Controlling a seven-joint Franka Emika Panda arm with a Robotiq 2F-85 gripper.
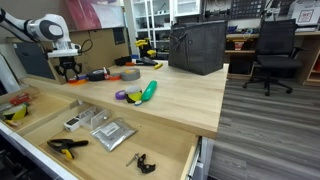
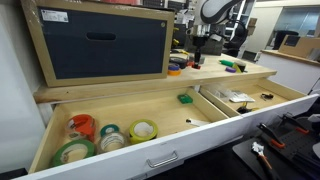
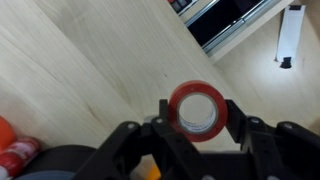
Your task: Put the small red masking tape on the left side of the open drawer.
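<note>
In the wrist view my gripper [image 3: 198, 120] is shut on the small red masking tape [image 3: 197, 91], a red ring held flat between the two fingers above the pale wooden bench top. In both exterior views the gripper [image 1: 67, 68] [image 2: 197, 45] hangs over the bench top, behind the open drawer [image 1: 165, 140] [image 2: 150, 106]. The tape is small but can be made out in those views. The drawer is wide, shallow and of pale wood, with a divider.
One drawer section holds an orange roll [image 2: 82, 125], a green roll [image 2: 72, 152] and a yellow-green roll [image 2: 143, 130]. The other holds a clamp [image 1: 65, 146] and a foil pouch [image 1: 112, 133]. A purple roll, a yellow-and-black roll and a black bag [image 1: 195, 45] stand on the bench.
</note>
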